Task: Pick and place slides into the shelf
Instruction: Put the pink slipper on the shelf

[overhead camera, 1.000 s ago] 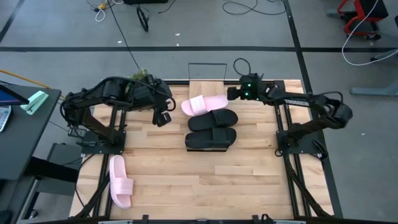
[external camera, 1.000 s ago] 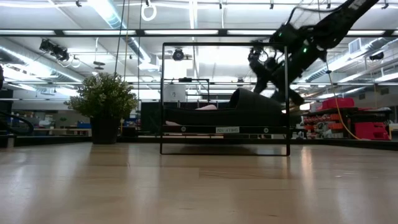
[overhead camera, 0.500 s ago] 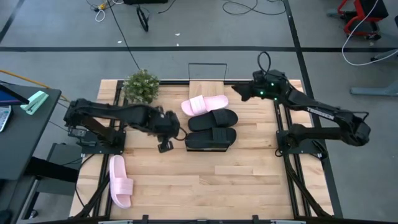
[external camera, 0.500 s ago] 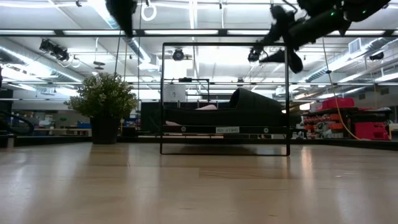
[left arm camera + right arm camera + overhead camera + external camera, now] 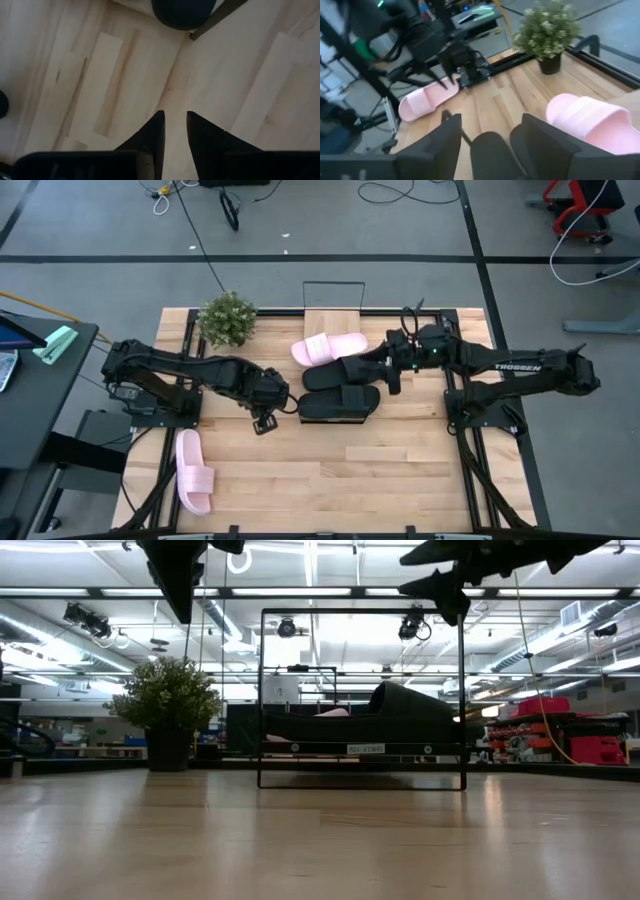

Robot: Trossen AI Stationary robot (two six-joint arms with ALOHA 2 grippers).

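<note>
- Left claw (image 5: 265, 420): fingers nearly closed, empty, above bare counter (image 5: 330, 470) beside the shelf (image 5: 335, 360).
- Right claw (image 5: 390, 370): fingers spread, empty, over a black slide (image 5: 340, 371).
- Fourth slide, pink (image 5: 192, 470), lies apart.

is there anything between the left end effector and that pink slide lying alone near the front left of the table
Nothing visible. Only bare tabletop separates the left end effector from the lone pink slide, which lies apart from the other three slides.

Near half of table (image 5: 330, 480) open; shelf (image 5: 335, 320) crowded by three slides (image 5: 340, 385), potted plant (image 5: 227, 318) far left.
</note>
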